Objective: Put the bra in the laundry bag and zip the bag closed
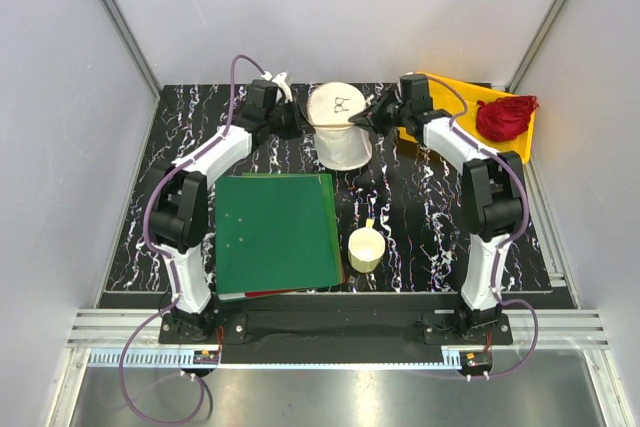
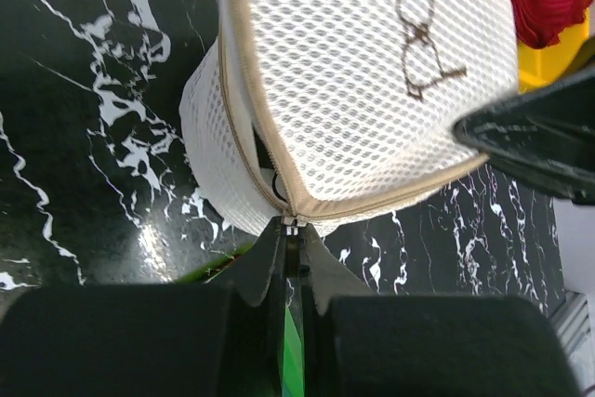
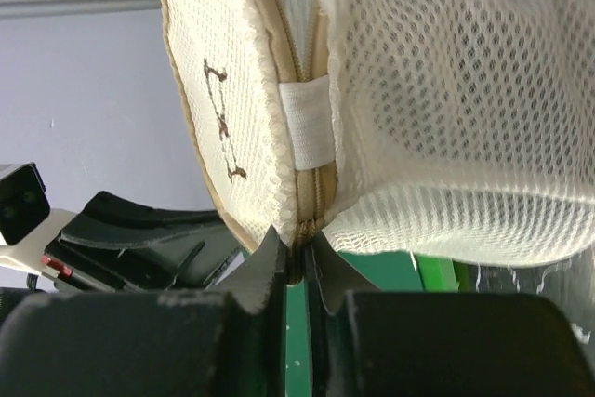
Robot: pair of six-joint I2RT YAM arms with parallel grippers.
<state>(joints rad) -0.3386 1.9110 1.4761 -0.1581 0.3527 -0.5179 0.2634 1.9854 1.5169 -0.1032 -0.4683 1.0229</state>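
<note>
The laundry bag (image 1: 340, 127), a cream-white mesh drum with a small dark mark, is held up between both grippers at the back middle of the table. My left gripper (image 2: 294, 225) is shut on the metal zipper pull (image 2: 294, 220) at the bag's (image 2: 372, 90) rim. A dark gap shows in the zipper just beyond the pull. My right gripper (image 3: 297, 253) is shut on the tan zipper seam on the opposite side of the bag (image 3: 446, 137), just below a white fabric tab (image 3: 307, 123). The bra is in the yellow tray.
A green folder (image 1: 277, 232) lies front left, with a cream cup (image 1: 365, 247) to its right. A yellow tray (image 1: 470, 112) at the back right holds the red bra (image 1: 505, 117). Grey walls enclose the black marbled table (image 1: 420, 207).
</note>
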